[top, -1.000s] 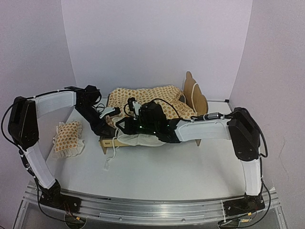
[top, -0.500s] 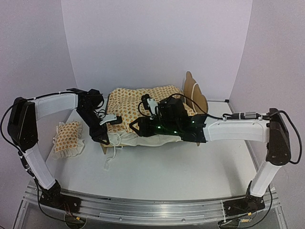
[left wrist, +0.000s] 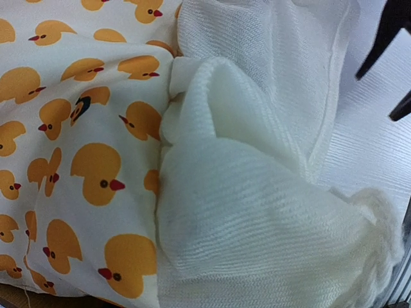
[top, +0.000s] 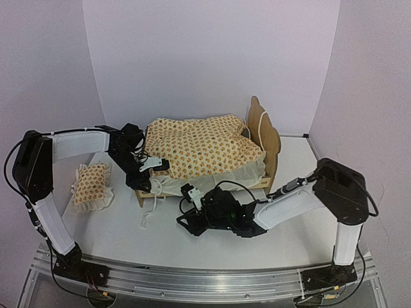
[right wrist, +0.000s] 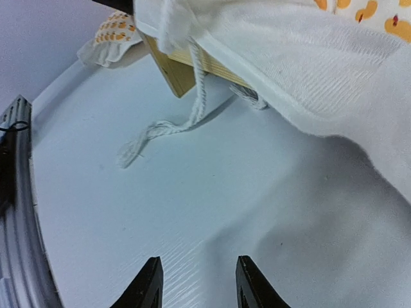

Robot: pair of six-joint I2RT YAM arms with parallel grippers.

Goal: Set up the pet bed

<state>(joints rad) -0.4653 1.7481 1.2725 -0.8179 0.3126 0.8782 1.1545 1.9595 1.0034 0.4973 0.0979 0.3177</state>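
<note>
Lying left of the light-wood scalloped pet bed frame (top: 263, 131), the small duck-print pillow (top: 90, 184) sits nearest the left end effector (top: 153, 168), its grip seemingly buried in cream bedding (top: 202, 144), unreadable; right end effector (right wrist: 198, 282) gapes empty.

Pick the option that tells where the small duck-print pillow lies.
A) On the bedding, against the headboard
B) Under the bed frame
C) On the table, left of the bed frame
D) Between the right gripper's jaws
C: in the top view the pillow lies on the table, left of the bed frame and clear of it.
</note>
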